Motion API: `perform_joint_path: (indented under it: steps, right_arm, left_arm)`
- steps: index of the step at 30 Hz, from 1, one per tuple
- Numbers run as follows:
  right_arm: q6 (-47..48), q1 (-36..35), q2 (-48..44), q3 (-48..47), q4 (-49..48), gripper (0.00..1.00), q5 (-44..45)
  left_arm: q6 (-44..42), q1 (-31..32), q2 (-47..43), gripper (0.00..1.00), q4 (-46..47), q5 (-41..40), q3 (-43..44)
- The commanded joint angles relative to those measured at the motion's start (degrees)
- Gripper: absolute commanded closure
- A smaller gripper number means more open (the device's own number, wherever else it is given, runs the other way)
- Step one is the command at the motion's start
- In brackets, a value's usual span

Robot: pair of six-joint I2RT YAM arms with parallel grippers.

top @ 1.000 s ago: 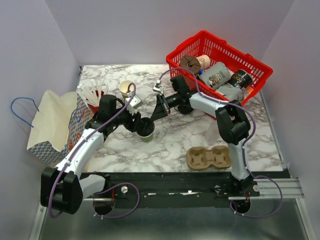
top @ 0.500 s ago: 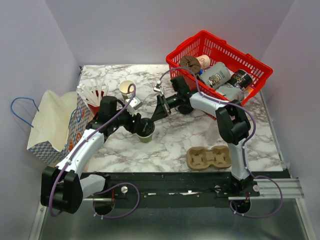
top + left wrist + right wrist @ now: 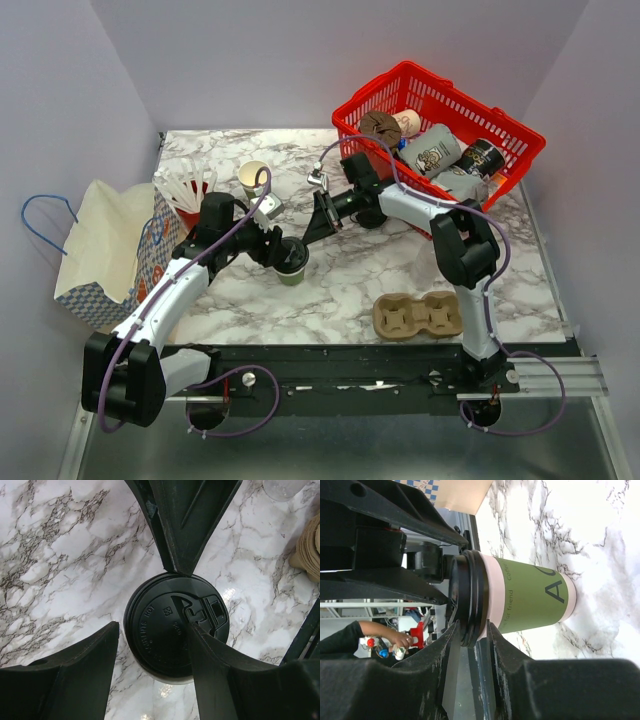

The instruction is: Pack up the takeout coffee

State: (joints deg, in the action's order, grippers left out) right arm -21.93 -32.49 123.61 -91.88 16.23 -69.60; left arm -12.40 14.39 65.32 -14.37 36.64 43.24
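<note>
The takeout coffee (image 3: pixel 291 263), an olive-green paper cup with a black lid, stands upright on the marble table left of centre. My left gripper (image 3: pixel 277 250) hovers over the lid (image 3: pixel 165 625). It is open, with one finger beside the lid and the other finger (image 3: pixel 215 680) across it. My right gripper (image 3: pixel 306 237) reaches in from the right, and its fingertips meet the lid's rim (image 3: pixel 470 605). Its jaws stand narrow and close on the rim, as the right wrist view (image 3: pixel 471 626) shows. The green cup wall (image 3: pixel 530 600) shows beyond it.
A paper bag (image 3: pixel 100 240) stands open at the left edge. A lidless paper cup (image 3: pixel 253 177) and a red-and-white holder (image 3: pixel 183 192) stand behind the left arm. A red basket (image 3: pixel 375 90) with items is at the back right. A cardboard cup carrier (image 3: pixel 418 315) lies front right.
The left arm has held still over the cup. The cup and the right gripper have hardly moved.
</note>
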Motion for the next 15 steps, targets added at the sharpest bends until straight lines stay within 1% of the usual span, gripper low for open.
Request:
perform_joint_path:
  steps: [1,15]
  right_arm:
    - [2.16,0.41,1.98,-1.82,1.7,0.64,1.66]
    - [3.74,0.41,2.34,-2.61,3.72,0.62,2.81]
  left_arm:
    - [0.19,0.37,-0.02,0.34,1.36,0.97,-0.7]
    - [-0.16,0.37,-0.54,0.34,0.22,1.06,-0.88]
